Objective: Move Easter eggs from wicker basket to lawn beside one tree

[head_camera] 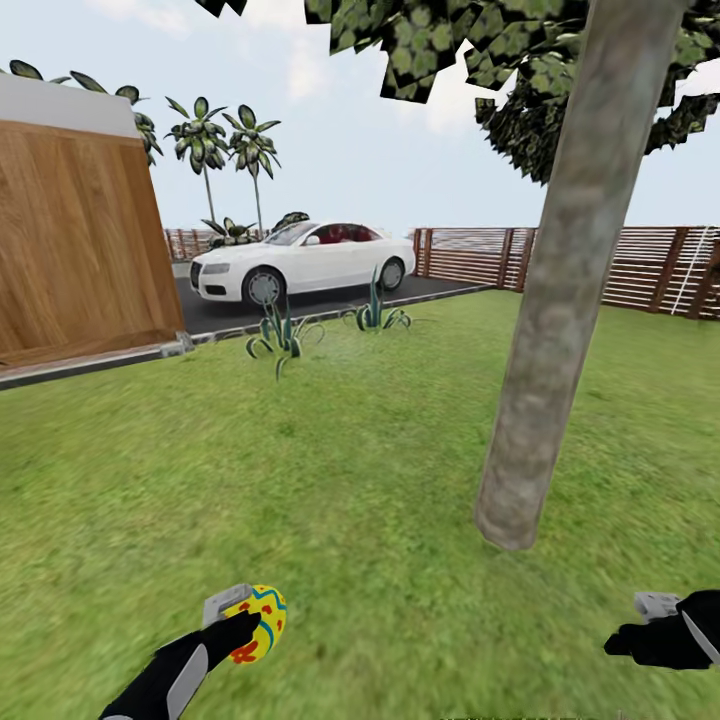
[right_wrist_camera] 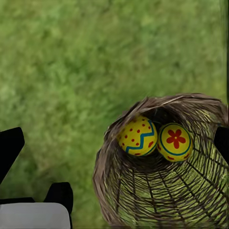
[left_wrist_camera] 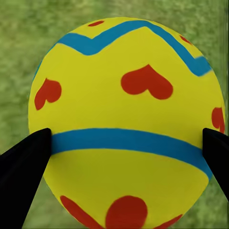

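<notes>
At the lower left of the head view, a yellow egg (head_camera: 258, 622) is pinched in the left gripper (head_camera: 243, 620), above the lawn (head_camera: 330, 470). Its long axis is seen tilted a little off vertical, with the upper end leaning toward the right of the frame. In the left wrist view the same egg (left_wrist_camera: 126, 124) is clamped between two dark fingertips (left_wrist_camera: 24, 164), one at each side edge; blue bands run across it, with red hearts between them.

The tree (head_camera: 575, 270) rises at the right of centre, its trunk leaning toward the upper right. At the lower right edge the right gripper (head_camera: 650, 625) is seen; whether it is spread or pressed together cannot be told.

In the lower right of the right wrist view, the wicker basket (right_wrist_camera: 143, 191) is seen from above its mouth, with a dotted egg (right_wrist_camera: 137, 136) and a flower egg (right_wrist_camera: 175, 141) touching side by side inside.
</notes>
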### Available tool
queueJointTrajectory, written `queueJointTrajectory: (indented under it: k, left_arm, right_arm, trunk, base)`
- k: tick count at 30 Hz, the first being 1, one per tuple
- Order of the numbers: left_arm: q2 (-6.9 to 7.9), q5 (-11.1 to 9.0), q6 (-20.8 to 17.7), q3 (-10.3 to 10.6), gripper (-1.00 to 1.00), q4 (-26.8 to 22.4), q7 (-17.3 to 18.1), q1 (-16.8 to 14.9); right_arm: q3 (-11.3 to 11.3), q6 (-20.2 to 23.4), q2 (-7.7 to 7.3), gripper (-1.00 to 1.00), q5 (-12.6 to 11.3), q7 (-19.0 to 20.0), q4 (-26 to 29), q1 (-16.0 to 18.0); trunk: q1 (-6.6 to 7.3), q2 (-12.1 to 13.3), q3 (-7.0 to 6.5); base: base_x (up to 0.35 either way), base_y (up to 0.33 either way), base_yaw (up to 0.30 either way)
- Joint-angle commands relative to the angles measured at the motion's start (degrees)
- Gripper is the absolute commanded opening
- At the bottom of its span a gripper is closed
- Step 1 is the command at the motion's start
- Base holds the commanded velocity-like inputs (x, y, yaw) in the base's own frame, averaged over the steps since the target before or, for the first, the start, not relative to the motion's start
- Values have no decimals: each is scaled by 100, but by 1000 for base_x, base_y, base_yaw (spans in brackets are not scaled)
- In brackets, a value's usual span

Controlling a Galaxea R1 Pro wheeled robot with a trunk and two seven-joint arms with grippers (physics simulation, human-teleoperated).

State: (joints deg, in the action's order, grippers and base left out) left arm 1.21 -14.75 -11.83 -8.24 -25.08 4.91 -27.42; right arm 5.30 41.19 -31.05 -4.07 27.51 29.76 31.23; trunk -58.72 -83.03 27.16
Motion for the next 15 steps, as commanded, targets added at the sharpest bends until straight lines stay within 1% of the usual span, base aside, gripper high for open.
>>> queueJointTrajectory:
  k: [1, 5, 15]
  left_arm:
    - [-5, -36, -47, -31, -100, -8, 28, 0]
    - [-15, -44, -39, -28, -100, 97, 28, 0]
    - [-24, -20, -38, -20, -100, 136, 28, 0]
  right_arm:
    - [38, 25, -6, 100, -41, -9, 3, 6]
    - [41, 28, -3, 100, -41, -9, 4, 6]
    - [41, 30, -12, 100, -39, -9, 4, 6]
  trunk:
    - [0, -4, 2]
    - [0, -4, -18]
    - [0, -4, -65]
  base:
    - [1, 1, -272]
    - [0, 0, -272]
    - [0, 0, -272]
